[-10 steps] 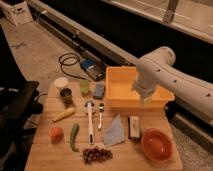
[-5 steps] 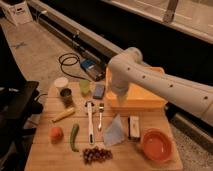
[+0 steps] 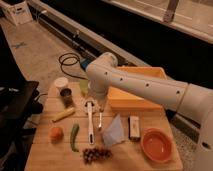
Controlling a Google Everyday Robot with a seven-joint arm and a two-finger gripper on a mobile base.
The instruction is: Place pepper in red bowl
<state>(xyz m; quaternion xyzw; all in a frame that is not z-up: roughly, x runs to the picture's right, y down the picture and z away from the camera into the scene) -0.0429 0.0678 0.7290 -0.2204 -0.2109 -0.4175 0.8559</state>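
Nothing is done yet: the pepper (image 3: 74,136) lies on the counter's (image 3: 45,159) near left, well apart from the empty red bowl (image 3: 156,145) at near right. The pincer (image 3: 98,102), seemingly wide and empty, hangs over the counter's far middle.

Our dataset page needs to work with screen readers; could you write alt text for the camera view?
A white robot arm reaches in from the right over a wooden table, its open, empty tool hanging above the utensils at mid-table. The dark green pepper lies front left, well apart from the empty red bowl at front right.
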